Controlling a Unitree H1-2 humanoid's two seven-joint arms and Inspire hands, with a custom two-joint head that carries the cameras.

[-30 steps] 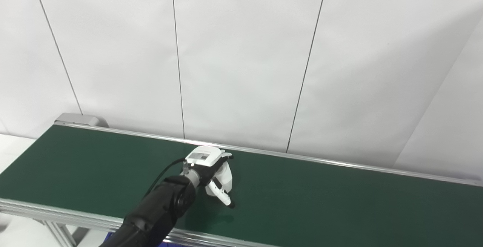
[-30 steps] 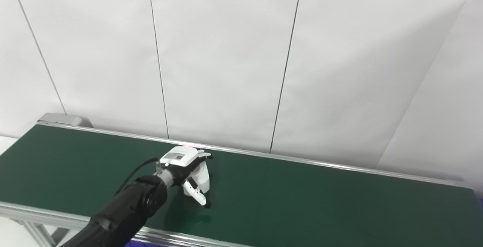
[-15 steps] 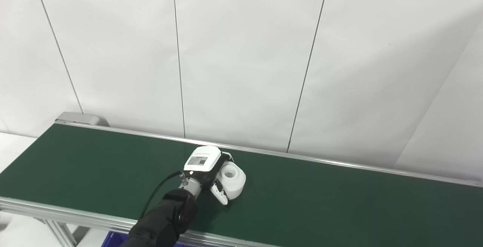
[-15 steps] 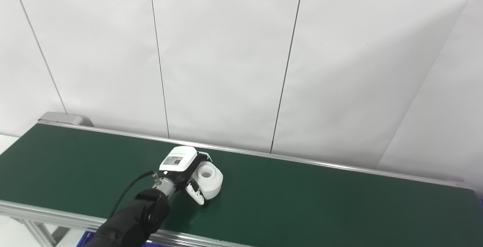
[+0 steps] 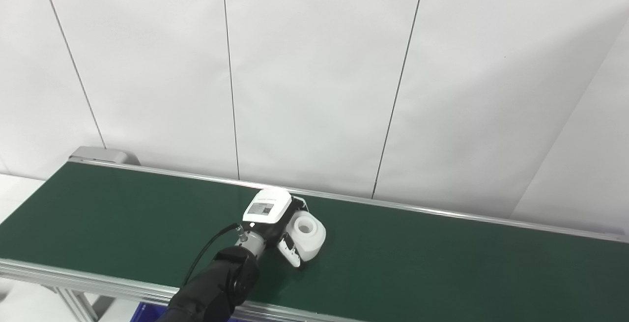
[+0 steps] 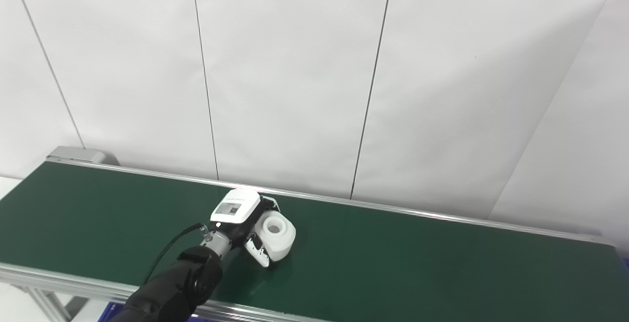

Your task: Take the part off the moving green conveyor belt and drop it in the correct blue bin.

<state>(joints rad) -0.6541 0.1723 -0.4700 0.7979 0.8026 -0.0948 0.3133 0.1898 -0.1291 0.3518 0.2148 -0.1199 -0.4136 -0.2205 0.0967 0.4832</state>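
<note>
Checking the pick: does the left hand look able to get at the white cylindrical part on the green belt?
Probably yes: the left hand already wraps the white cylindrical part, nothing between them.

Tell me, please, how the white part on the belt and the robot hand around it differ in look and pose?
The white part is a plain, smooth cylinder with a round hole in its top; the left robot hand is blocky, with a printed label on its back and black sections.
The part stands upright on the green conveyor belt; the robot hand reaches in at an angle from a black arm.
Both are mostly white and sit over the belt.
</note>
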